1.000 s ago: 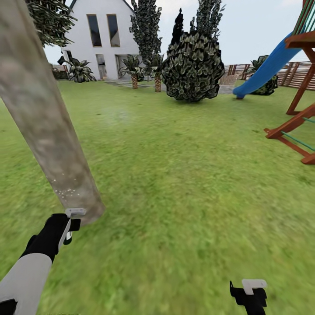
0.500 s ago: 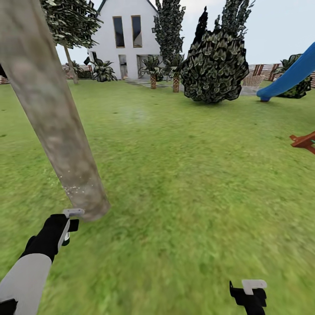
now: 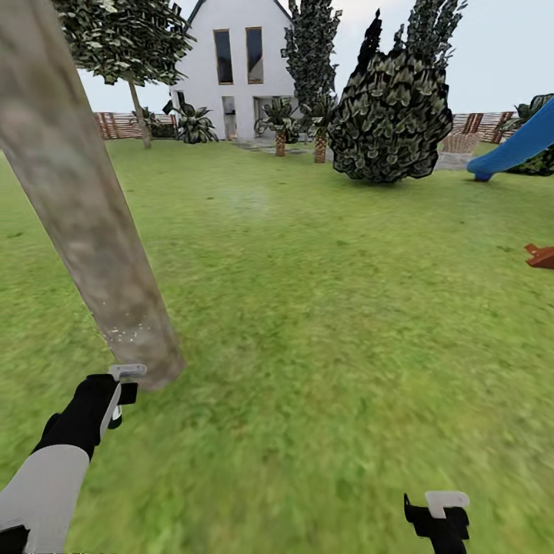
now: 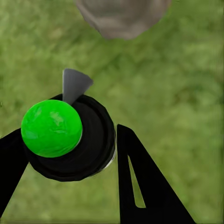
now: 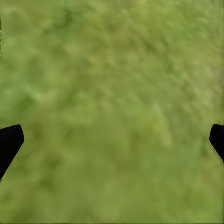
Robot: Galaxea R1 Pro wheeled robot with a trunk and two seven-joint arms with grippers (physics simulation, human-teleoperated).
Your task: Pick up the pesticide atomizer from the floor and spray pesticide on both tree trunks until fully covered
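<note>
- At the foot of the near tree trunk [image 3: 85, 223], in the head view, my left gripper [image 3: 115, 392] sits just short of the trunk's base, low at the view's left. The trunk runs as one long column from the lawn [image 3: 323, 308] up and out past the picture's top, so its long axis is roughly upright and most of its length lies above where the tool points now. Fine white specks show only near the base. My right gripper [image 3: 442, 512] hangs well apart from the trunk, over bare grass; the left arm is plainly the nearer one.
- In the left wrist view, my left fingers [image 4: 140, 186] are clamped on the pesticide atomizer [image 4: 70, 140], its green cap towards the camera and its grey nozzle aimed at the trunk's base [image 4: 122, 16], which lies straight ahead of the nozzle, near but not touching.
- In the right wrist view, my right fingertips [image 5: 9, 142] stand wide apart with nothing between them but grass.
- I judge the coming move to be a sweep up along the trunk's length, since the higher bark looks unspecked.
</note>
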